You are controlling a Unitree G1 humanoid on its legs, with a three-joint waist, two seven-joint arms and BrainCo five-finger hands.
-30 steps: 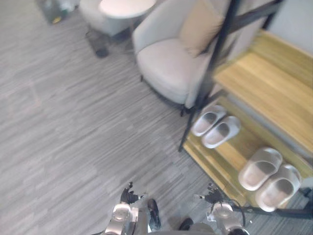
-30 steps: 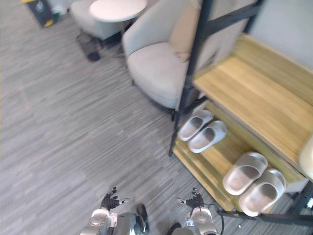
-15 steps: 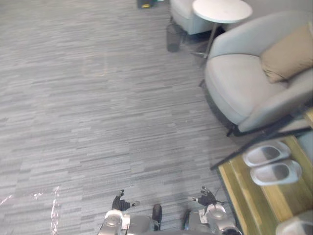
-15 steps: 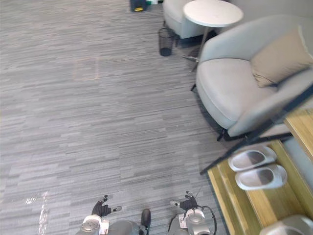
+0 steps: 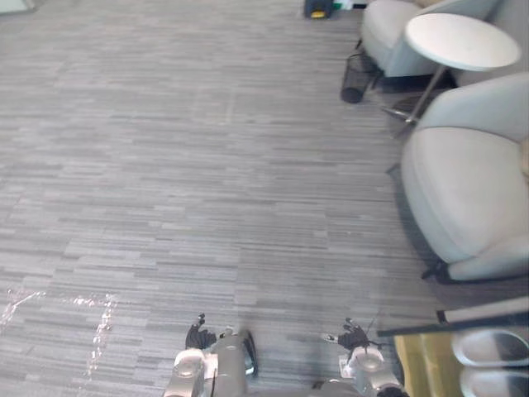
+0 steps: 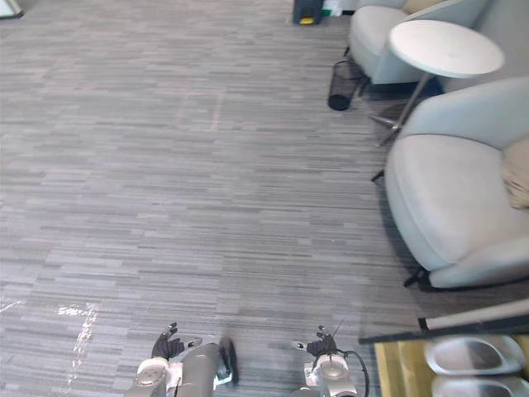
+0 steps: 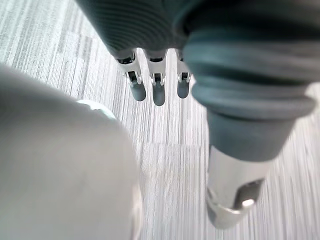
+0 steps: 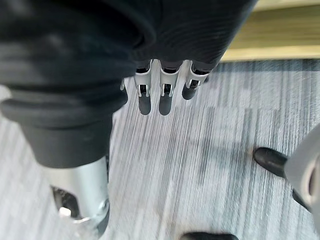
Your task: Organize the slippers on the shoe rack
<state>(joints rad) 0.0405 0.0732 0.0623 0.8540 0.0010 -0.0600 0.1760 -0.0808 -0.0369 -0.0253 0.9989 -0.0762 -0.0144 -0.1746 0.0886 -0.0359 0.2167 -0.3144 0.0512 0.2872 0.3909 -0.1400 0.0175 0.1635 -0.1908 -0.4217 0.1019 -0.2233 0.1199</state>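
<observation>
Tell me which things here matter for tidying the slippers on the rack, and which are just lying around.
For the job:
slippers, resting on the shoe rack
left hand and right hand, both open and empty

Just lying about:
armchair
cushion on that armchair
round side table
waste bin

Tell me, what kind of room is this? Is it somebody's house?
Probably a lounge or waiting area, though I can't be sure: grey carpet, pale armchairs beside a small round table, and a wooden shoe rack holding slippers.
</observation>
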